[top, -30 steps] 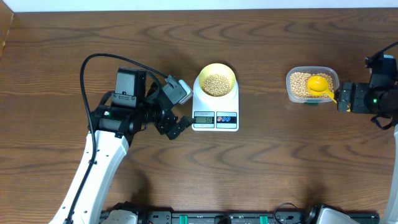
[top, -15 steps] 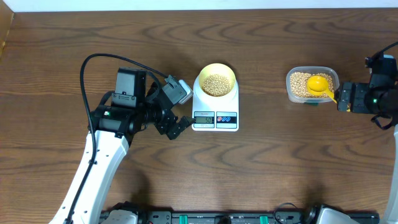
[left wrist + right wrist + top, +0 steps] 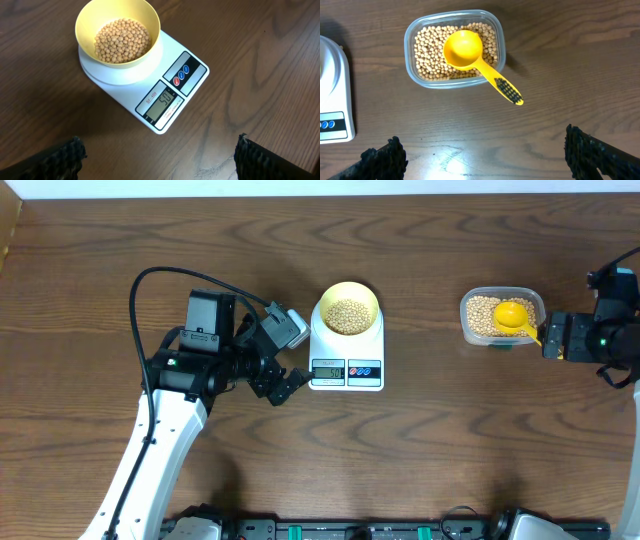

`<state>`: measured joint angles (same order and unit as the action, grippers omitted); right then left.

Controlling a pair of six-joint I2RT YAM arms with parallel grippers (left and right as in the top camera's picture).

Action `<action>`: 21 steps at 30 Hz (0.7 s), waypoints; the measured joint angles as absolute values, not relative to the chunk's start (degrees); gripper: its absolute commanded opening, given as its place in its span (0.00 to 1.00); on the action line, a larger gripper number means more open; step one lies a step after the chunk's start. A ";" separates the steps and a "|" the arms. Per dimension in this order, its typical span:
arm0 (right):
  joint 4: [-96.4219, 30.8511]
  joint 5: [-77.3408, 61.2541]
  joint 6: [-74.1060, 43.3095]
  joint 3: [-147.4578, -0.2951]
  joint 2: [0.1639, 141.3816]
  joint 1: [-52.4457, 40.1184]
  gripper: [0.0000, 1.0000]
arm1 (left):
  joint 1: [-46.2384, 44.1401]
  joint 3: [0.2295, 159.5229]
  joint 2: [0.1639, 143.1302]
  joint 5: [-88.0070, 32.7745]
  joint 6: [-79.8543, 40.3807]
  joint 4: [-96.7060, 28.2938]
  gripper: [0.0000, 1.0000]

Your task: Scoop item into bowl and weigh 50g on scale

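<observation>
The pale-yellow bowl stands on the white scale, partly filled with tan beans. In the left wrist view the bowl and its beans sit on the scale, whose display reads 50. My left gripper hangs open just left of the scale, with bare table between its fingers. My right gripper is open and empty, right of the bean tub.
A clear plastic tub of beans stands at the right. A yellow scoop lies in it, its handle sticking out over the rim toward my right gripper. A black cable loops over the left arm.
</observation>
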<state>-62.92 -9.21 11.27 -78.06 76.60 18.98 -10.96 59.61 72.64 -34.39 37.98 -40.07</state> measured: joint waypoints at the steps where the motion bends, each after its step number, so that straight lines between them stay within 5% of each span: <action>1: -62.92 -9.23 11.29 -78.06 76.60 18.98 0.99 | -10.96 59.61 72.64 -34.39 37.98 -40.07 0.98; 21: -62.81 -9.21 11.27 -78.06 76.60 18.98 0.99 | -13.17 59.57 72.64 -33.15 27.00 -30.55 0.98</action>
<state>-62.81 -9.21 11.27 -78.06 76.60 18.98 -13.17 59.57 72.64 -33.15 27.00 -30.55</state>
